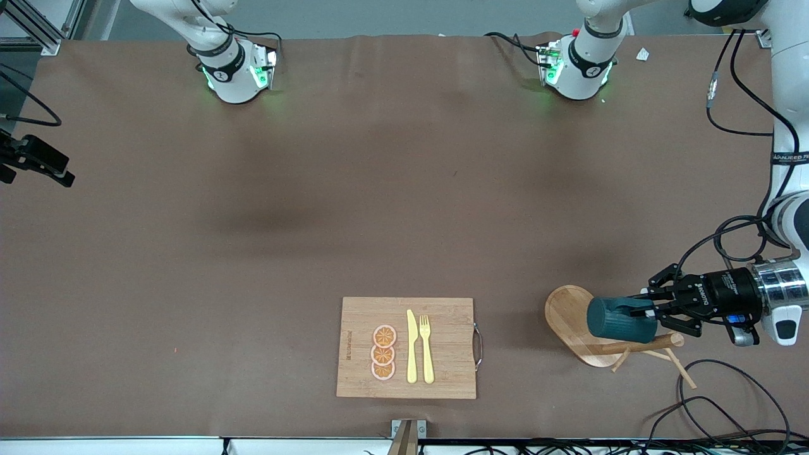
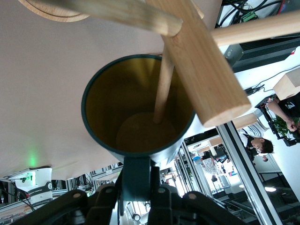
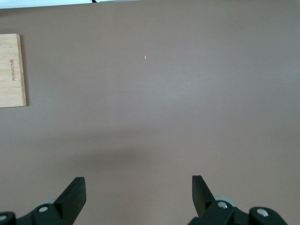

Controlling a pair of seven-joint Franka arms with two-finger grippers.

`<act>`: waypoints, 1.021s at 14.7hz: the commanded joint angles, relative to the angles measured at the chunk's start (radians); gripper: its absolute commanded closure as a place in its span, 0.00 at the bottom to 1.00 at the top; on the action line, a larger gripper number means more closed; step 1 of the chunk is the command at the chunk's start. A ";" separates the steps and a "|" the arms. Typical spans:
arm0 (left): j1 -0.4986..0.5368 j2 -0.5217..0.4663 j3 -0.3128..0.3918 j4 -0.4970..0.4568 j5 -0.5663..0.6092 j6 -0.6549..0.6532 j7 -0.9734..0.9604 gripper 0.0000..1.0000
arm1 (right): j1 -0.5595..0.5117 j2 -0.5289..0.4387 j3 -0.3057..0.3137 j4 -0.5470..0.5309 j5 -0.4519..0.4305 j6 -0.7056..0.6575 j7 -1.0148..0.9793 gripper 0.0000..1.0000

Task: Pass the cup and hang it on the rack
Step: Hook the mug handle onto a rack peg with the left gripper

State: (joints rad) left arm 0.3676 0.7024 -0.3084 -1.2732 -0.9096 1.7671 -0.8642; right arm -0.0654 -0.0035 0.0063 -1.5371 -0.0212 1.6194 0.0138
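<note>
The dark teal cup (image 1: 616,320) lies on its side in the air over the rack's oval base (image 1: 567,311), at the left arm's end of the table. My left gripper (image 1: 650,309) is shut on the cup's handle. In the left wrist view the cup's yellow inside (image 2: 136,112) faces the camera, and a thin peg (image 2: 162,86) of the rack reaches into its mouth. The thick post (image 2: 206,70) crosses beside the rim. My left gripper (image 2: 138,187) clamps the handle there. My right gripper (image 3: 138,182) is open and empty above bare table; it shows at the far left edge of the front view.
A bamboo cutting board (image 1: 354,341) with orange slices (image 1: 383,352), a yellow knife (image 1: 411,347) and a fork (image 1: 426,347) lies near the front camera's edge at mid-table. Black cables (image 1: 714,404) lie near the rack. The board's corner (image 3: 11,70) shows in the right wrist view.
</note>
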 commanded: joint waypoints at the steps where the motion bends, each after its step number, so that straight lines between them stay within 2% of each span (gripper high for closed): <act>1: 0.016 -0.001 -0.005 0.002 -0.026 -0.035 0.030 0.95 | -0.024 -0.023 0.015 -0.014 0.017 -0.001 -0.012 0.00; 15: 0.037 0.032 0.000 -0.002 -0.081 -0.063 0.128 0.92 | -0.022 -0.018 0.015 -0.014 0.017 0.005 -0.012 0.00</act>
State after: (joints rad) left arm 0.3977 0.7307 -0.3081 -1.2737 -0.9648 1.7231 -0.7611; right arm -0.0654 -0.0035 0.0063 -1.5372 -0.0212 1.6197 0.0138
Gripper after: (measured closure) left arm 0.789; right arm 0.000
